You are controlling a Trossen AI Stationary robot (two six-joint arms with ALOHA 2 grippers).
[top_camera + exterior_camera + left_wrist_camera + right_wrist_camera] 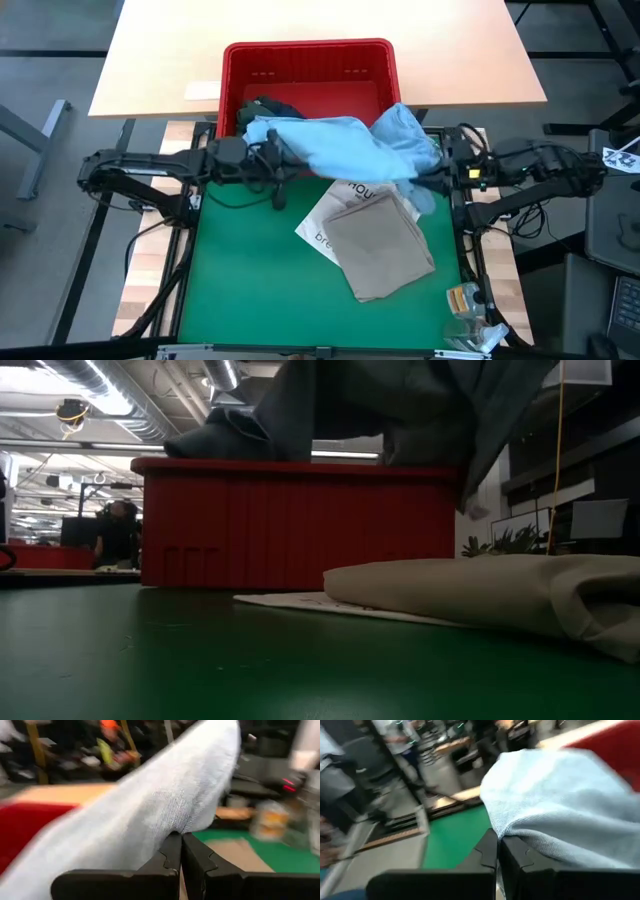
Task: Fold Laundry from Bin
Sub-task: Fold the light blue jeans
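Note:
A light blue shirt (345,145) hangs stretched between my two grippers, above the near rim of the red bin (310,60) and the far part of the green mat (250,290). My left gripper (272,150) is shut on its left end and my right gripper (432,172) on its right end. In the low view the shirt (400,405) hangs over the bin (300,525). A dark garment (265,105) lies in the bin. A folded beige garment (385,245) rests flat on a white printed tote bag (325,225) on the mat. My left gripper pinches a bunched fold of the shirt (187,822) between its two fingers, which point nearly level toward the table's right. The cloth runs up and away from the fingers, lifted clear of the mat. My right gripper pinches a gathered edge of the shirt (512,832) between its two fingers, coming in nearly level from the table's right. The cloth spreads away from the fingers toward the bin, off the mat.
A pale wooden table (320,25) stands behind the bin. Small packets and a clear container (468,310) lie at the mat's near right corner. The near left of the mat is bare. A person (118,535) shows far behind the table.

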